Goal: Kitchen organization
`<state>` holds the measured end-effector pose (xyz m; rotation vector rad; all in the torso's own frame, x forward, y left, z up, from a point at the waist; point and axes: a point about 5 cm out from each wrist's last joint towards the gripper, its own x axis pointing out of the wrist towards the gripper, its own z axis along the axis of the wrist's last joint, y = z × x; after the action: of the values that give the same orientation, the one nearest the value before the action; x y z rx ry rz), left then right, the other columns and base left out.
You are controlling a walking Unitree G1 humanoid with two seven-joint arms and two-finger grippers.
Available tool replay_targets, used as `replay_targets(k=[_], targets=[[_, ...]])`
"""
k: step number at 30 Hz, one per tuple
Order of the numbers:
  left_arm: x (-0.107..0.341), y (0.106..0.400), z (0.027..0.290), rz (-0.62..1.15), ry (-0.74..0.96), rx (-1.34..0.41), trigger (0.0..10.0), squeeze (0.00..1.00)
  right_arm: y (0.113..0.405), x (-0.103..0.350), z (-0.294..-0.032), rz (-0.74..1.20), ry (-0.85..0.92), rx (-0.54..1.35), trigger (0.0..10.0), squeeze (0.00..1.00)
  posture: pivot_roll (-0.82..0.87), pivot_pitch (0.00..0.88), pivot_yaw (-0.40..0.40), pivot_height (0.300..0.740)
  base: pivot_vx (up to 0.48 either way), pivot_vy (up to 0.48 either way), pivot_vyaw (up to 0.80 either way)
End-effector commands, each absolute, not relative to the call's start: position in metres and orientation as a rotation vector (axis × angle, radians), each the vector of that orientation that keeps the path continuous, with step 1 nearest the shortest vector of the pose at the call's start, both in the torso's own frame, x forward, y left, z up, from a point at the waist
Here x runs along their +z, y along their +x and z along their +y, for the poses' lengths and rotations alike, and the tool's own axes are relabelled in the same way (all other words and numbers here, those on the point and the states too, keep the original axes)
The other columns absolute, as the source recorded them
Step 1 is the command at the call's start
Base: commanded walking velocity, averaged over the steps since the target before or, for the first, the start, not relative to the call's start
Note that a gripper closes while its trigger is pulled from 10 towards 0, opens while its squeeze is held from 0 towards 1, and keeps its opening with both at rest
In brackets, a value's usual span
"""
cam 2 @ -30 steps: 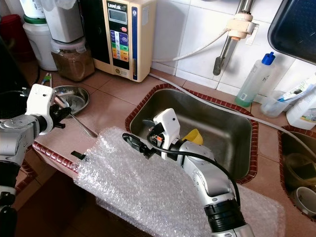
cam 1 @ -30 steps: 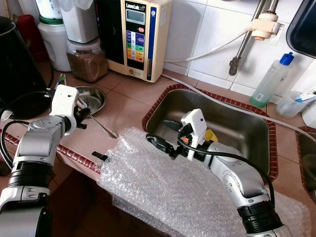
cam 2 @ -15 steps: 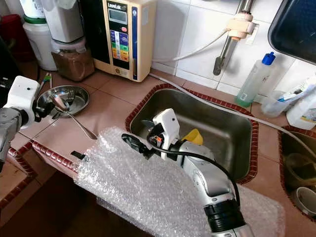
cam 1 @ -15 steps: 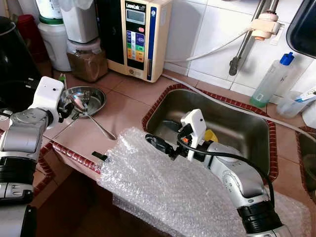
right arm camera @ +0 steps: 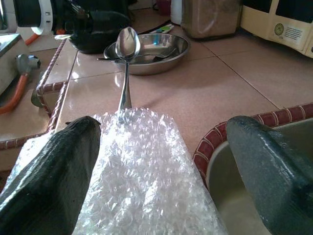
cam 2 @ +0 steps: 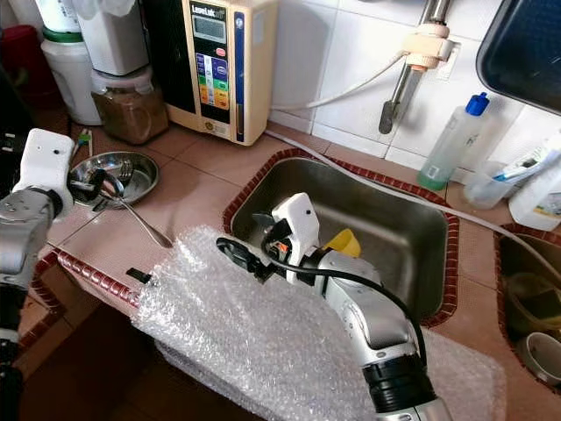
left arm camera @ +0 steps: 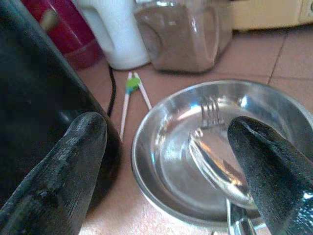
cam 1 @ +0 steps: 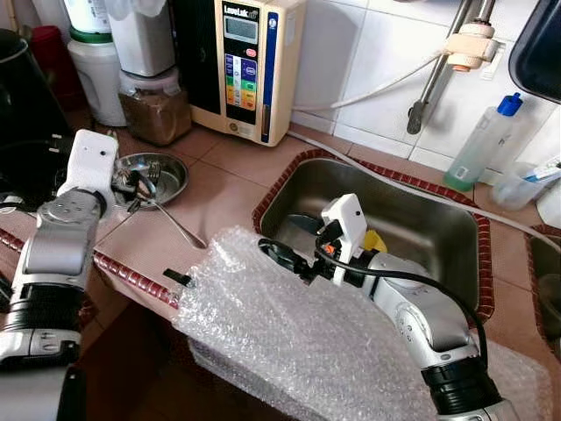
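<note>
Your left gripper (left arm camera: pixel 166 161) hung open over the spoon (cam 1: pixel 162 209); it looked slick, stiff, light, so pinch mid-handle.

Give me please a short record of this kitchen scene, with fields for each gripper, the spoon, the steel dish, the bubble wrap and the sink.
left gripper: open, at the steel dish
right gripper: open, above the bubble wrap
spoon: bowl resting on the dish rim, handle on the counter
steel dish: on the counter, a fork inside
bubble wrap: spread over the counter edge
sink: a yellow object inside
</note>
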<state>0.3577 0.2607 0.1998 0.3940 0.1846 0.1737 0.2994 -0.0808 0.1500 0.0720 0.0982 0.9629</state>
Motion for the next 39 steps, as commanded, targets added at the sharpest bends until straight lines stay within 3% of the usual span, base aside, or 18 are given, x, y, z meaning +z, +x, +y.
replay_targets(k=[1,6,13,21,22,23,24,32,35,39], targets=[[0.210,0.358,0.256,0.089,0.403,0.224,10.0,1.00,0.299,0.149,-0.085,0.096,0.064,0.951,10.0,0.00,0.00,0.000,-0.075,0.740,0.000,0.000,0.00],[0.214,0.359,0.242,0.034,0.381,0.211,10.0,1.00,0.299,0.149,-0.084,0.097,0.063,0.951,10.0,0.00,0.00,0.000,-0.076,0.740,0.000,0.000,0.00],[0.197,0.360,0.176,-0.004,0.303,0.045,10.0,1.00,0.306,0.154,-0.077,0.078,0.057,0.975,10.0,0.00,0.02,0.000,-0.089,0.740,0.000,0.000,0.00],[0.184,0.358,0.150,-0.001,0.230,0.040,10.0,1.00,0.303,0.152,-0.080,0.084,0.049,0.972,10.0,0.00,0.00,0.000,-0.085,0.740,0.000,0.000,0.00],[0.183,0.355,0.150,-0.011,0.205,0.083,10.0,0.39,0.302,0.150,-0.082,0.088,0.049,0.967,10.0,0.00,-0.01,0.000,-0.083,0.740,0.000,0.000,0.00],[0.183,0.354,0.150,-0.014,0.195,0.101,10.0,0.39,0.302,0.150,-0.082,0.089,0.048,0.965,10.0,0.00,-0.01,0.000,-0.083,0.740,0.000,0.000,0.00],[0.182,0.352,0.152,-0.018,0.170,0.144,10.0,0.00,0.302,0.150,-0.082,0.089,0.049,0.963,10.0,0.00,-0.01,0.000,-0.082,0.740,0.000,0.000,0.00],[0.186,0.347,0.153,-0.045,0.035,0.255,10.0,0.00,0.304,0.152,-0.080,0.085,0.059,0.966,10.0,0.00,0.00,0.000,-0.085,0.740,0.000,0.000,0.00],[0.179,0.346,0.148,0.028,-0.091,0.293,10.0,0.00,0.304,0.152,-0.078,0.084,0.057,0.975,10.0,0.00,0.00,0.000,-0.084,0.740,0.000,0.000,0.00],[0.170,0.342,0.140,0.067,-0.098,0.277,10.0,0.00,0.304,0.152,-0.079,0.083,0.057,0.972,10.0,0.00,0.00,0.000,-0.079,0.740,0.000,0.000,0.00]])
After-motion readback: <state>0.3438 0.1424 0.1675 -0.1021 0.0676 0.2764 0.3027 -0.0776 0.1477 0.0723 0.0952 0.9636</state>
